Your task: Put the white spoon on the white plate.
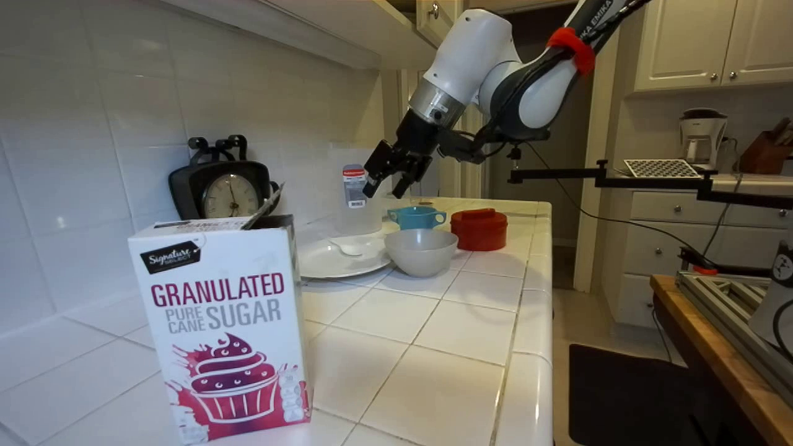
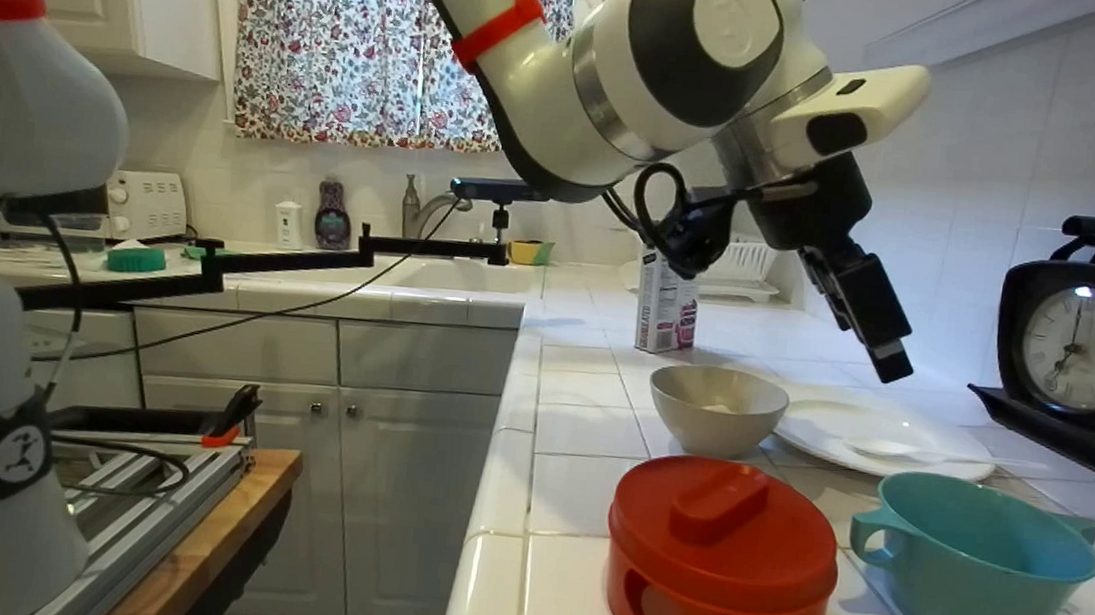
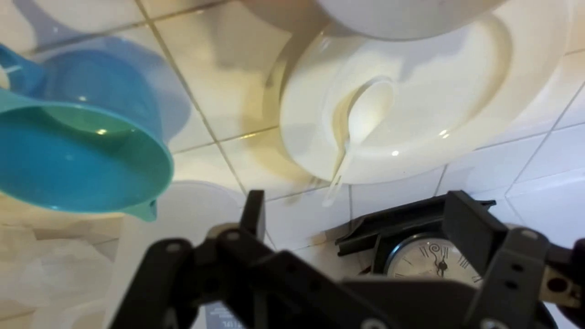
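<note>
Nearest in an exterior view, a sugar carton [image 1: 229,334] stands on the worktop [image 1: 446,378]; beyond it, toward the wall edge, lies the white plate [image 1: 331,266], with the white spoon [image 3: 368,114] upon it, handle projecting past the rim toward that edge. The pale bowl [image 1: 422,253] sits just beside the plate on the outer-edge side; the pincer [image 1: 385,186], spread wide, is raised above the worktop, apart from the spoon. Beyond, a red lidded container [image 1: 478,232] stands toward the far outer corner, a blue cup [image 1: 412,218] toward the far edge.
</note>
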Motion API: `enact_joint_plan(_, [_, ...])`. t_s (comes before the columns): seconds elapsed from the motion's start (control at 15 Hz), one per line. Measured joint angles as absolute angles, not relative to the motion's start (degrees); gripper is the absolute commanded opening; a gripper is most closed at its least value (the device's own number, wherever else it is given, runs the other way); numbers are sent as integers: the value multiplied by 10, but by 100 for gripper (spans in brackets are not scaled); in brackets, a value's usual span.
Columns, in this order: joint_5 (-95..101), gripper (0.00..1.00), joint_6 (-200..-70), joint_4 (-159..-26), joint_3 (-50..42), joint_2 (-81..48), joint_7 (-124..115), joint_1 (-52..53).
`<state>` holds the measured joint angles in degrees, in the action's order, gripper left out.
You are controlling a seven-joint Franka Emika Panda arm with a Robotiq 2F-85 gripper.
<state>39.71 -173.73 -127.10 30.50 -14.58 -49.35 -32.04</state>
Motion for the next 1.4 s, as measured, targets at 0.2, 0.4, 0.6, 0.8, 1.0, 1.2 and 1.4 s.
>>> enact_joint_plan(0.2, [267,100,-1669,-1284,426,-129,-395,-413])
enact_joint_plan(0.4, [154,100,-1598,-1277,502,-97,-295,-491])
enact_joint_plan(0.6, [83,100,-1527,-1257,520,-57,-214,-543])
enact_joint_plan(0.8, [-14,100,-1442,-1236,523,-23,-107,-571])
enact_joint_plan(1.0, [-85,100,-1362,-1218,523,6,-31,-578])
enact_joint_plan(1.2, [-89,100,-1354,-1218,524,9,-23,-579])
enact_joint_plan(1.4, [-90,100,-1353,-1218,524,9,-23,-579])
